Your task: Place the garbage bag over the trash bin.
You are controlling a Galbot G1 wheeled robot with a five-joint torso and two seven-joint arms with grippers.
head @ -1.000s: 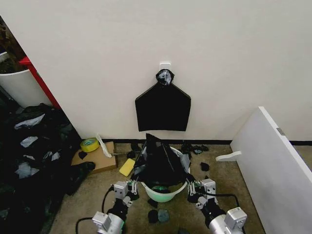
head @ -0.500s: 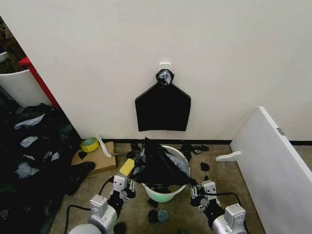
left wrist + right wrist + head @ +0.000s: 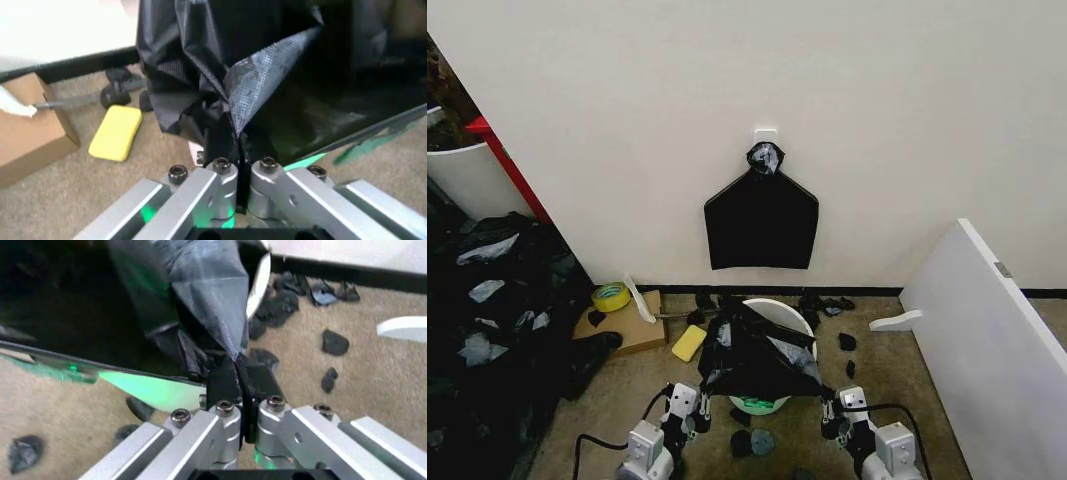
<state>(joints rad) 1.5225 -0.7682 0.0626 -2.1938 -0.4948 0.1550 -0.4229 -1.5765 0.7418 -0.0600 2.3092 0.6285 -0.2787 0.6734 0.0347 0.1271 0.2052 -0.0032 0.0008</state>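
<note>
The glossy black garbage bag (image 3: 757,355) hangs stretched across the near side of the pale trash bin (image 3: 779,309), whose far rim shows above it. My left gripper (image 3: 699,402) is shut on the bag's left corner, and my right gripper (image 3: 831,406) is shut on its right corner, both low in front of the bin. In the left wrist view the left gripper (image 3: 237,147) pinches a folded edge of the bag (image 3: 267,75). In the right wrist view the right gripper (image 3: 237,374) clamps the bag (image 3: 200,295) beside the bin's rim (image 3: 257,285).
A flat black bundle (image 3: 762,220) hangs on the wall behind the bin. A white board (image 3: 987,340) leans at the right. A cardboard box (image 3: 622,322), a tape roll (image 3: 611,296) and a yellow sponge (image 3: 689,343) lie left of the bin. Black bags (image 3: 487,320) are piled far left.
Both grippers have drawn back toward me and lower. The bag's raised peak has dropped, and the bag now spreads wider and flatter over the bin's front.
</note>
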